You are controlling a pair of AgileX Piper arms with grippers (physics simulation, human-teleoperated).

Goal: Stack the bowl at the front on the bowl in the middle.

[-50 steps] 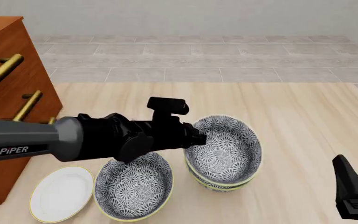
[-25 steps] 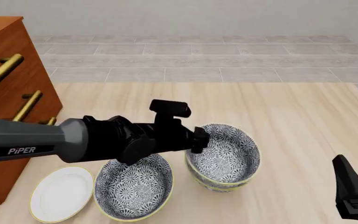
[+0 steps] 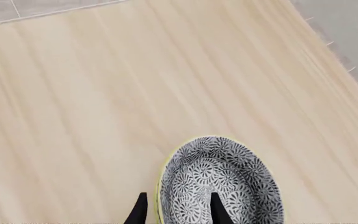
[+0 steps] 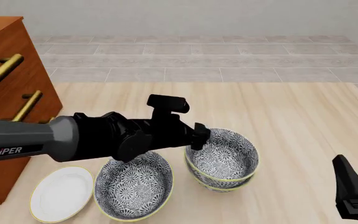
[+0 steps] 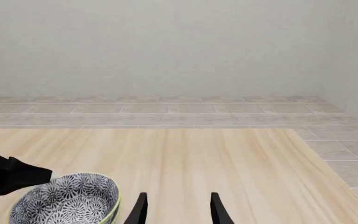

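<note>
Light wood worktop (image 4: 291,112), grey tiled floor and pale wall behind it. At the worktop's left edge stands a brown wooden cabinet (image 4: 5,70) with brass bar handles. Near the front left corner lies a flat white plate (image 4: 61,193). Just right of it, close to the front edge, sits a lone floral bowl (image 4: 134,186), grey-and-white pattern, cream-yellow rim, upright; plate and bowl rims look very close, cannot tell if they touch.

Left arm (image 4: 73,140) reaches in from the left edge above that bowl. Left gripper (image 3: 176,211) straddles the rim of the bowl at the front (image 4: 223,154): in the left wrist view one dark finger sits outside the wall, the other inside, with the rim between them; whether they actually pinch it I cannot tell. That bowl rests nested in the bowl in the middle (image 4: 219,183), only whose lower wall and rim show beneath it. The stack stands right of the lone bowl, around the centre of the worktop, slightly toward the front.

Right gripper (image 5: 176,207) hangs low at the front right corner, fingers parted with nothing between them, well apart from the stack.
</note>
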